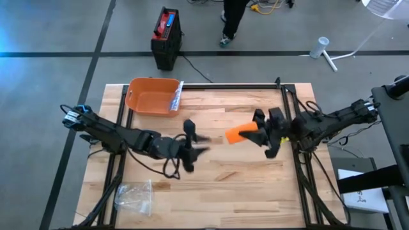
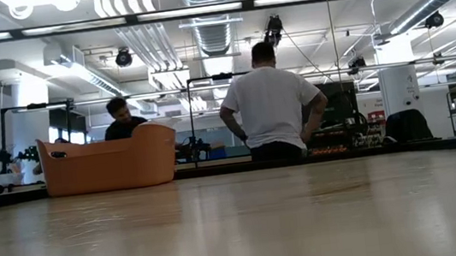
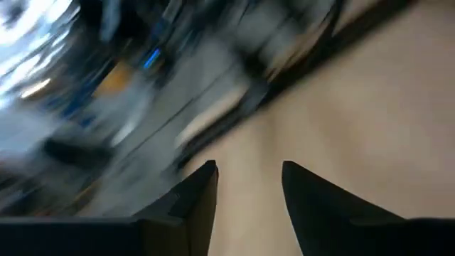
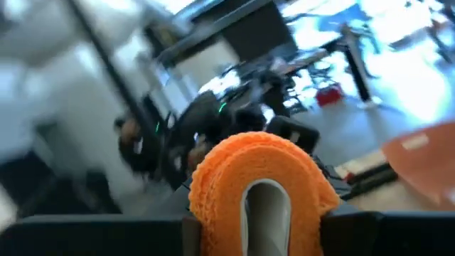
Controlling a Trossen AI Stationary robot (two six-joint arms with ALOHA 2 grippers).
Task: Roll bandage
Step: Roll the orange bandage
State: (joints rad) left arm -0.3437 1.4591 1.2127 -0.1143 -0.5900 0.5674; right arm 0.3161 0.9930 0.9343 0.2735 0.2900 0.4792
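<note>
Looking straight down on the wooden table (image 1: pixel 211 182), the right gripper (image 1: pixel 263 134) has an orange bandage roll (image 1: pixel 240 133) pinched at mid-table, lifted and pointed toward the other arm, likely so the roll sits where both arms can work it. The left gripper (image 1: pixel 195 145) is near the table's middle, apart from the roll, its fingers spread and empty. An orange tub (image 1: pixel 150 97) sits at the far left of the table, with a clear wrapper (image 1: pixel 176 96) at its edge, and a clear plastic bag (image 1: pixel 133 197) lies at the near left corner.

Down at table height, neither gripper shows, which fits both being held up off the surface; the orange tub (image 2: pixel 110 162) stands on the left, and two people are in the room behind, one standing with their back to us, one seated.

From the left wrist, the two dark fingers (image 3: pixel 195 199) stand partly apart with only bare wood between them, nothing held.

From the right wrist, the orange bandage roll (image 4: pixel 259 188) fills the space between the jaws, which are closed in on its sides, its crinkled layers wound round a pale core (image 4: pixel 267 206). It looks a firm hold, steadying the roll for winding.
</note>
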